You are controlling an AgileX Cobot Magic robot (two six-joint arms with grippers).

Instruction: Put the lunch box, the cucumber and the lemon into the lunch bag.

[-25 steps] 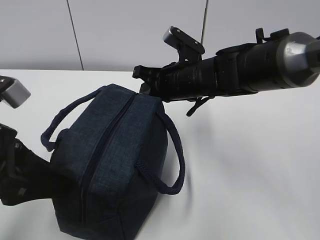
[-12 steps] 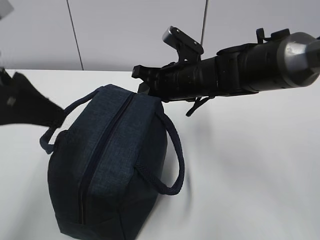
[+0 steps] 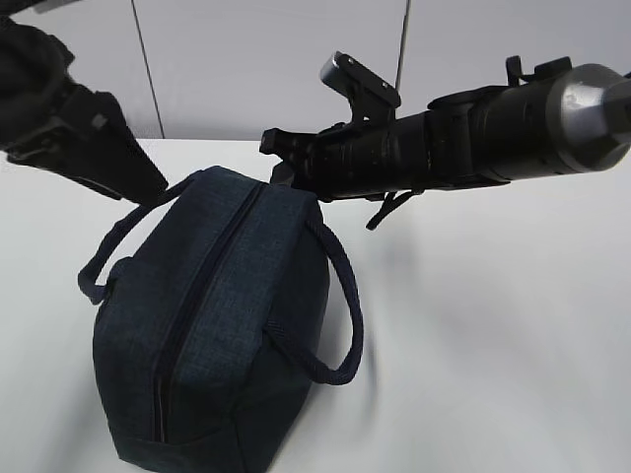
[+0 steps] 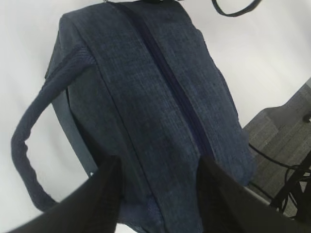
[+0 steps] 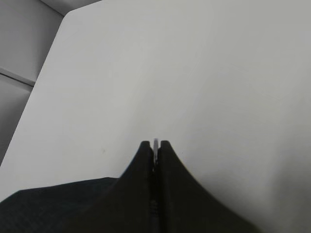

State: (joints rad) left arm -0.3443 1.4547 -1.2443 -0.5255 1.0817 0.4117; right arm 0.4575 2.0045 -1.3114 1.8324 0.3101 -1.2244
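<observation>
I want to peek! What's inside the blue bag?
Can't tell: the lunch bag looks zipped shut along its top, so its inside is hidden. Only its dark fabric and handles show.

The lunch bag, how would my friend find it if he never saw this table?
Look at the white table. The lunch bag stands on its left part: a dark navy fabric box, zipped shut along the top, with two loop handles. Nothing else there is cloth.

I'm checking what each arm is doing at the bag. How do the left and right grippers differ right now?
The left gripper has its jaws apart with nothing between them; the right gripper is shut on a thin silvery piece, seemingly the zipper pull. The left gripper hangs above one end of the lunch bag, clear of the fabric; the right gripper sits at the bag's opposite end. Both have dark fingers, but only the right gripper is at the closed zipper.
</observation>
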